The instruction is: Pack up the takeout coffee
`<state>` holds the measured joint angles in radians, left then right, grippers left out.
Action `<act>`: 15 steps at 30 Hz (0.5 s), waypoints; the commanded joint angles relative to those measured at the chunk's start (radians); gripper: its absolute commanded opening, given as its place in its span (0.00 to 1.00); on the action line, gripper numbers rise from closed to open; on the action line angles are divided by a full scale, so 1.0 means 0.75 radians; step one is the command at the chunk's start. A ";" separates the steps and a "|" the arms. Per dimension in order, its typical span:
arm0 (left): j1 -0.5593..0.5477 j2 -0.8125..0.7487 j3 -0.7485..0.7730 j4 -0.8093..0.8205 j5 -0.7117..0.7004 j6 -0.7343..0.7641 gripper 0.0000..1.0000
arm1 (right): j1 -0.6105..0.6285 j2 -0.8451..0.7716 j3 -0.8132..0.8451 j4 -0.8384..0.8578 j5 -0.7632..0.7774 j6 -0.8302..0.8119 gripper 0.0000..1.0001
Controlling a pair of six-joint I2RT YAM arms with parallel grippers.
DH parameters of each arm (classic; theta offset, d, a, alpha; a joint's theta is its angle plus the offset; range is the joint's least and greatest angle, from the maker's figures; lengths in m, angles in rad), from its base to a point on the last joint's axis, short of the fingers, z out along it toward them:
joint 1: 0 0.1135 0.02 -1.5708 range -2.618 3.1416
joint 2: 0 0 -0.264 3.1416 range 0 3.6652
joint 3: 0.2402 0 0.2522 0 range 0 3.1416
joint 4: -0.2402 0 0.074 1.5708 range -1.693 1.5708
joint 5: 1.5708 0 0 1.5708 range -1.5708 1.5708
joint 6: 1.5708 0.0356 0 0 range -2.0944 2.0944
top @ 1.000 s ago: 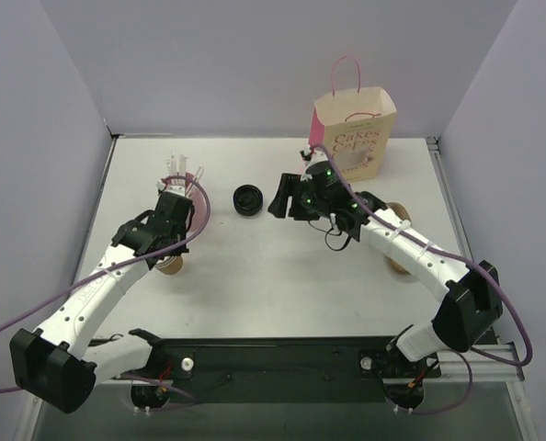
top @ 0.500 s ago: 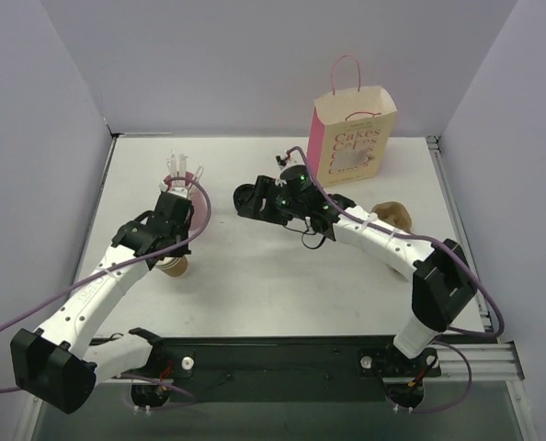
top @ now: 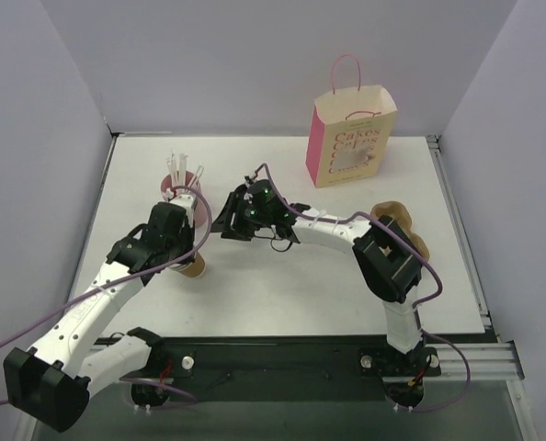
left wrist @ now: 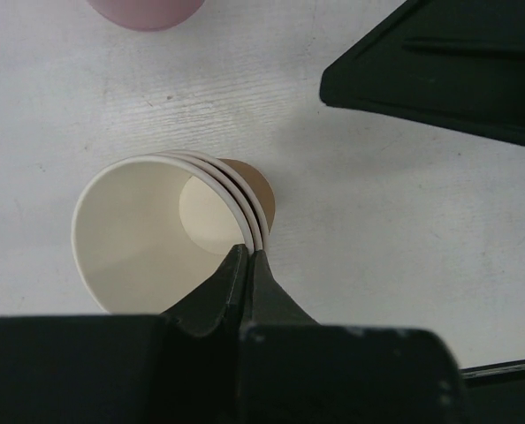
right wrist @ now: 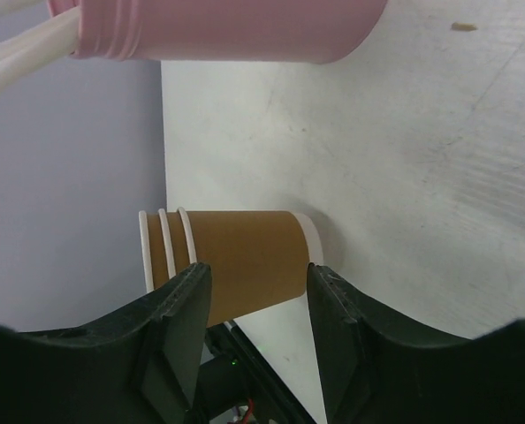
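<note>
No cup with a black lid shows in any view, so the takeout coffee is out of sight. My left gripper is shut on the rim of a stack of three lidless brown paper cups, held tilted just above the table. That stack is at the left-centre, with the left gripper on its rim. My right gripper reaches across from the right and stops short of the stack. Its jaws stand open with nothing between them, and the cup stack lies beyond the fingertips.
A pink cup of white straws stands just behind the left gripper. A pink and cream paper bag stands open at the back right. Brown rounded things lie at the right, partly behind the right arm. Grey walls close three sides.
The right arm swung left across the table's middle and now covers the spot where a black lid lay. Its jaws narrowed a little. The left gripper carried the cup stack slightly right.
</note>
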<state>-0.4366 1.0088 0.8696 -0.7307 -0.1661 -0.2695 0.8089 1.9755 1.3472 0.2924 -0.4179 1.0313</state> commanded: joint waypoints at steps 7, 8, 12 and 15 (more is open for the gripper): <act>-0.013 -0.054 -0.008 0.107 0.046 0.034 0.00 | 0.055 0.052 0.120 0.146 -0.105 0.075 0.47; -0.017 -0.052 -0.008 0.105 0.046 0.034 0.00 | 0.059 0.056 0.122 0.146 -0.105 0.075 0.47; -0.029 -0.057 -0.010 0.107 0.035 0.030 0.00 | 0.069 0.072 0.137 0.136 -0.108 0.079 0.46; -0.036 -0.063 -0.012 0.105 0.029 0.026 0.00 | 0.077 0.074 0.137 0.136 -0.108 0.077 0.46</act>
<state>-0.4549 0.9829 0.8585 -0.6983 -0.1448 -0.2539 0.8509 2.0132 1.4082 0.3546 -0.4793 1.0782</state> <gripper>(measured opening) 0.027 0.466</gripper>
